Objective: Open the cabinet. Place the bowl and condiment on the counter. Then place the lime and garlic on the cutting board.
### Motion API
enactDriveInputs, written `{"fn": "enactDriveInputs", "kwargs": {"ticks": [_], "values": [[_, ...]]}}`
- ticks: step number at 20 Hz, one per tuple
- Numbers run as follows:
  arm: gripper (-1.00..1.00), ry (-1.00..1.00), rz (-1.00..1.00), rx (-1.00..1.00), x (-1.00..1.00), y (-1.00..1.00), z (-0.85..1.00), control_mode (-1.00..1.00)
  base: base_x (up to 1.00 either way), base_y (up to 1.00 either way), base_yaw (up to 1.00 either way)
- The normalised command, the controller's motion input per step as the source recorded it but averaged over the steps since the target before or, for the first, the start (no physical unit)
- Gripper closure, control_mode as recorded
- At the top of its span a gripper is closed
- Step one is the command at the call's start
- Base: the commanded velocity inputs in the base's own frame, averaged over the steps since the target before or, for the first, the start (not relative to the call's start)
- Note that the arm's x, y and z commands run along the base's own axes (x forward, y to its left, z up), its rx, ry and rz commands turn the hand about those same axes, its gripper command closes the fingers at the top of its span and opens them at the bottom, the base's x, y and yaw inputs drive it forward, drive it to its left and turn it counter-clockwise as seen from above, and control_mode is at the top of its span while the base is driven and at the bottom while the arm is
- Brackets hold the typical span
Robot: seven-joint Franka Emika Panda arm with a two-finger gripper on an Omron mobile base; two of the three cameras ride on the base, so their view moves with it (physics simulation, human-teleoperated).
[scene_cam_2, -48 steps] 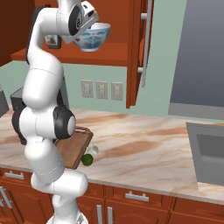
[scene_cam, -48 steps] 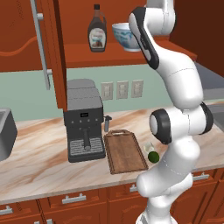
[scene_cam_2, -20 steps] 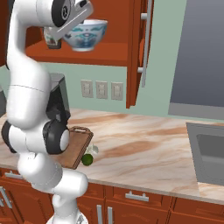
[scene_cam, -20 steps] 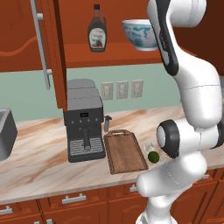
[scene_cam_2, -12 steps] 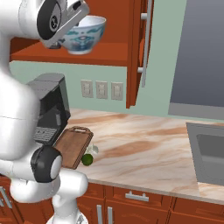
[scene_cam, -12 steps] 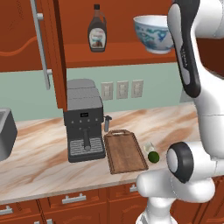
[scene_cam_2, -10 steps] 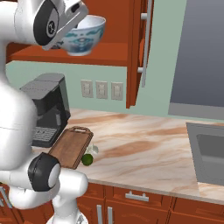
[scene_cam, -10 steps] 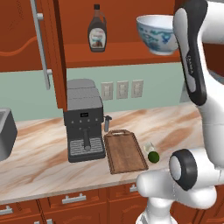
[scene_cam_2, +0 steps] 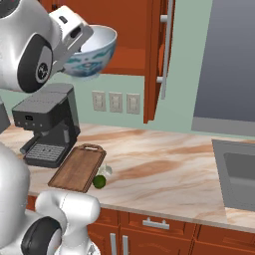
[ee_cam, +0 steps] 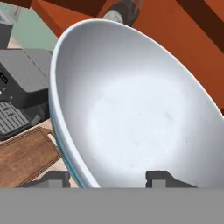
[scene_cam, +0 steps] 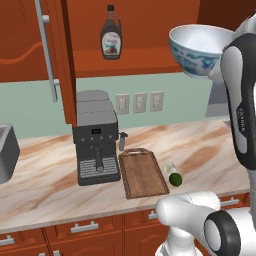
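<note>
Risk first: bowl (scene_cam: 204, 49) carried high, well above the surface (scene_cam_2: 164, 169), pinched only at its rim. Seen from the hand camera, one dark tip (ee_cam: 159, 177) inside the wall and one outside at the lower edge, jaws (ee_cam: 105, 178) still wide apart with the wall between them, holding the bowl and nothing else. Glossy ceramic on a rim pinch, tilted in the right base view: likely to rotate or slide out during a fast swing or a hard stop. A drop from this height would likely land near the cutting board (scene_cam: 144, 172), the lime (scene_cam: 175, 179) or the garlic (scene_cam: 170, 168), all far below the jaws and toward the coffee machine (scene_cam: 95, 137).

Second risk: open cabinet door (scene_cam_2: 158, 55) hanging just beside the jaws in the right base view; too wide an arc could clip the bowl against it. Lowering too steeply could bring the rim down first onto the surface.

Contents: bowl empty, plain white inside. Cabinet (scene_cam: 130, 30) open, behind the jaws; syrup bottle (scene_cam: 110, 40) upright on its shelf, not yet brought down. Cutting board bare, lime and garlic touching each other on the surface just off its edge.
</note>
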Motion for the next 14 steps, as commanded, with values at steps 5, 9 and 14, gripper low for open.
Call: {"fn": "enactDriveInputs", "kwargs": {"ticks": [5, 9, 14], "values": [[1.0, 0.0, 0.0, -0.07, -0.64, -0.01, -0.25, -1.0, 0.0, 0.0, 0.0], [1.0, 0.01, 0.01, -0.09, -0.42, 0.0, -0.37, -1.0, 0.0, 0.0, 0.0], [1.0, -0.01, 0.02, -0.05, -0.09, -0.03, -0.24, -1.0, 0.0, 0.0, 0.0]]}}
